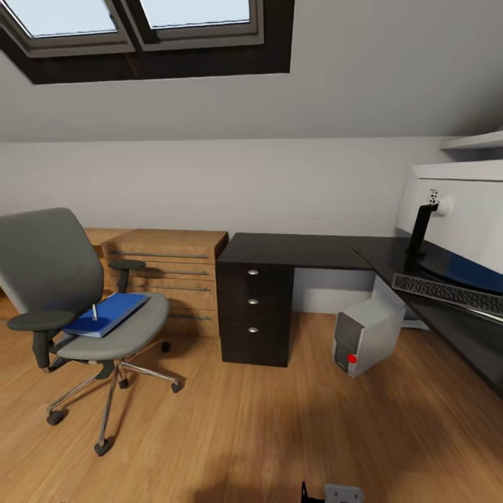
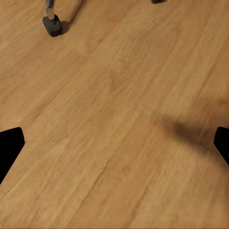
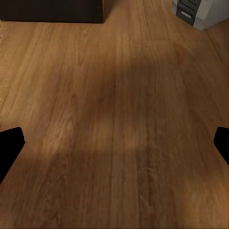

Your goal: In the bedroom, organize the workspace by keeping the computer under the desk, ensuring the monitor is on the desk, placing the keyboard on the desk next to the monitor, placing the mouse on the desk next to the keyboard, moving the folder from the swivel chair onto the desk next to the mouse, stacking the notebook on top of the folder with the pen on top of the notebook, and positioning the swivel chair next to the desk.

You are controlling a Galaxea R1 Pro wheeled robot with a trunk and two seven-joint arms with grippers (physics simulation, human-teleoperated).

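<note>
1. Grey upholstery covers the swivel chair [image 1: 63, 293], which stands on the wood floor [image 1: 237, 426] at the left of the head view, well apart from the desk [image 1: 300, 250]; its seat faces right and toward the camera.
2. On the seat lies the blue folder [image 1: 108, 314], flat, its long axis running from the front-left of the seat up toward the back-right. A thin pen [image 1: 94, 311] stands nearly upright on it. The notebook cannot be made out separately.
3. The desk's glossy black top forms an L: one arm runs along the back wall, the other comes forward along the right edge of the head view. A black drawer unit [image 1: 254, 314] with three silver knobs sits under its left end.
4. The computer [image 1: 367, 334] stands upright on the floor below the desk's corner, its dark front with the red button turned left and toward the camera.
5. The monitor [image 1: 461, 209] is on the right arm of the desk, white back and black stand facing the camera. The keyboard [image 1: 447, 293] lies just in front of it, long axis following the desk edge.
6. The left wrist view adds a chair caster [image 2: 52, 25] on bare floor; the right wrist view adds the drawer unit's base and a corner of the computer [image 3: 200, 12].
7. Each wrist view shows dark fingertips at opposite edges, so the jaws of the left gripper [image 2: 114, 145] and the right gripper [image 3: 114, 145] are spread wide with nothing between them.
</note>
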